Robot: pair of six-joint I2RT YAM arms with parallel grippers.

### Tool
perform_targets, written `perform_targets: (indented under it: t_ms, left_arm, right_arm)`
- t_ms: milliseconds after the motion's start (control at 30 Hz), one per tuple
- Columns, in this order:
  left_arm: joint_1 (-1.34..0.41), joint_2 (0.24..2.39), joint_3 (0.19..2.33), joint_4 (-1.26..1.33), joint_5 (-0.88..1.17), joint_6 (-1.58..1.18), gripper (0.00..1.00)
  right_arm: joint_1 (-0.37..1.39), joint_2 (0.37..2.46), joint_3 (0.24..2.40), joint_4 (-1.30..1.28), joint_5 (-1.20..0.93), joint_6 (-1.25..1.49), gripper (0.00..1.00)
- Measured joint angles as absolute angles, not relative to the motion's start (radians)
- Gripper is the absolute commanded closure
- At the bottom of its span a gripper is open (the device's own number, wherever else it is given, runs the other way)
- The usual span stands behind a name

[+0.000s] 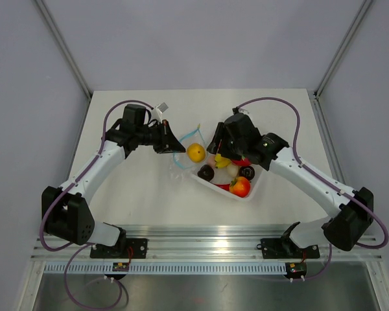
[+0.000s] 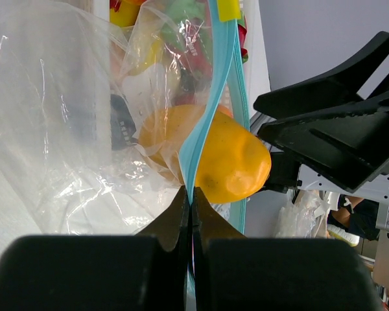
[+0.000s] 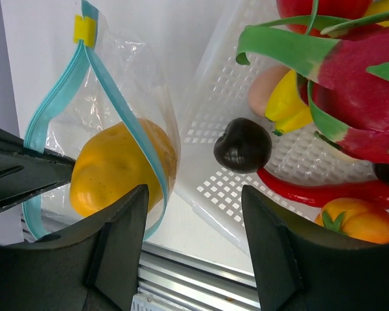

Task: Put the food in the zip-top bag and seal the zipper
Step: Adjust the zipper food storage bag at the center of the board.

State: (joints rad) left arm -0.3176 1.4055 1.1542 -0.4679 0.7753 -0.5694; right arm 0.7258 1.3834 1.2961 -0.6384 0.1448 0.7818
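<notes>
The yellow-orange fruit (image 2: 236, 159) sits inside the zip-top bag (image 1: 181, 161), mid-table and just left of the white tray (image 3: 214, 97) holding other food (image 3: 350, 71); the left gripper (image 2: 191, 207) is pressed together on the blue zipper (image 2: 204, 123), while the right gripper (image 3: 194, 220) hangs spread above the bag's right edge and the tray's left rim.

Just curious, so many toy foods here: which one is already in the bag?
The yellow-orange fruit: it alone sits in the clear bag, framed by the blue zipper. All the others lie in the white tray.
</notes>
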Motion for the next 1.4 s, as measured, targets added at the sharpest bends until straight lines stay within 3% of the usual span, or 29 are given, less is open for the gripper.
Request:
perform_targets:
  t_ms: [200,333,467,567,700,933,1167,1400]
  left_arm:
    - [-0.318,1.406,1.153,-0.466,0.776,-0.569,1.0]
    - [-0.318,1.406,1.149,-0.464,0.775,-0.569,1.0]
    - [-0.314,1.405,1.141,-0.461,0.776,-0.57,1.0]
    - [-0.313,1.403,1.136,-0.462,0.776,-0.57,1.0]
    - [-0.304,1.391,1.136,-0.462,0.787,-0.57,1.0]
    - [-0.263,1.372,1.168,-0.557,0.742,-0.51,1.0]
    - [-0.294,1.39,1.462,-0.885,0.348,-0.381,1.0]
    - [-0.518,1.425,1.623,-1.043,-0.029,-0.339,1.0]
  right_arm:
    - [0.727,1.415,1.293,-0.613,0.093,0.787,0.37]
    - [0.726,1.459,1.293,-0.586,0.039,0.788,0.46]
    - [0.726,1.512,1.293,-0.556,-0.022,0.793,0.68]
    - [0.726,1.539,1.291,-0.539,-0.052,0.801,0.76]
    - [0.726,1.544,1.284,-0.531,-0.071,0.804,1.0]
    - [0.726,1.544,1.299,-0.541,-0.061,0.799,1.0]
    - [0.743,1.541,1.425,-0.585,-0.042,0.774,1.0]
    - [0.817,1.699,1.613,-0.595,-0.046,0.763,1.0]
